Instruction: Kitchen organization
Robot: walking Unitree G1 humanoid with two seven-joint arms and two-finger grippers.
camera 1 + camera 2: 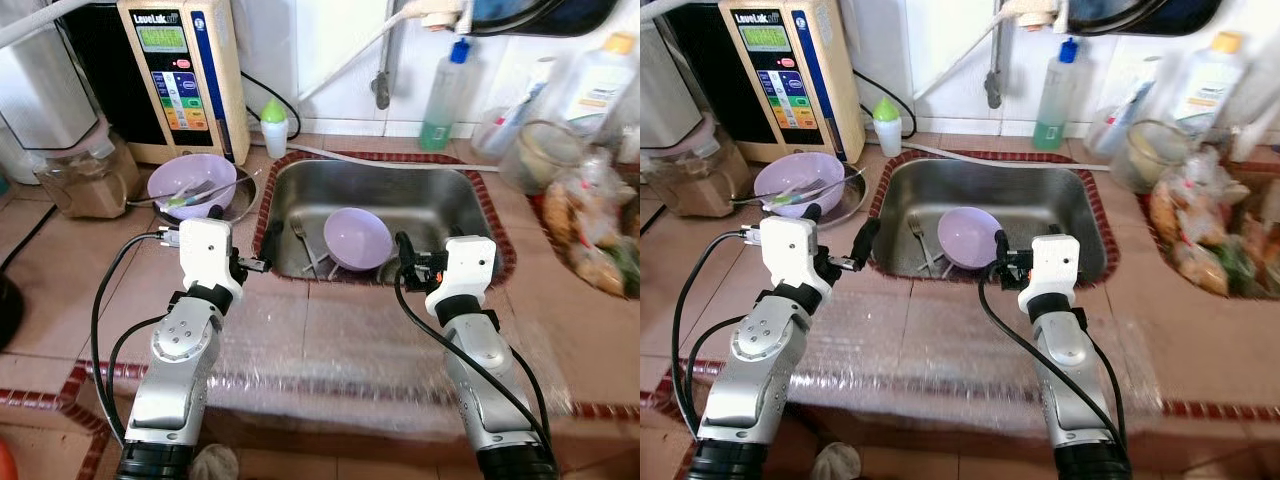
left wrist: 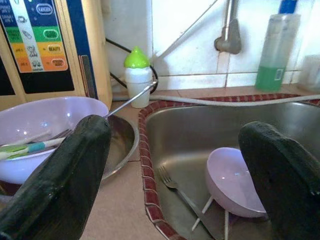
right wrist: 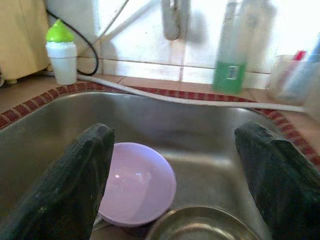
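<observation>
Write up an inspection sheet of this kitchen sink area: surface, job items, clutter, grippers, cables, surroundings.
Surface: tiled counter around a steel sink, with a red tile border.
Job's things: purple bowl tilted in the sink beside a fork; a second purple bowl with utensils sits in a metal pan on the counter.
Clutter: bagged food, green-capped bottle, soap bottle.
Grippers: left gripper open at the sink's left rim; right gripper open over the sink.
Cables: black cables along both arms.
Surroundings: water ionizer, faucet, white tiled wall.
</observation>
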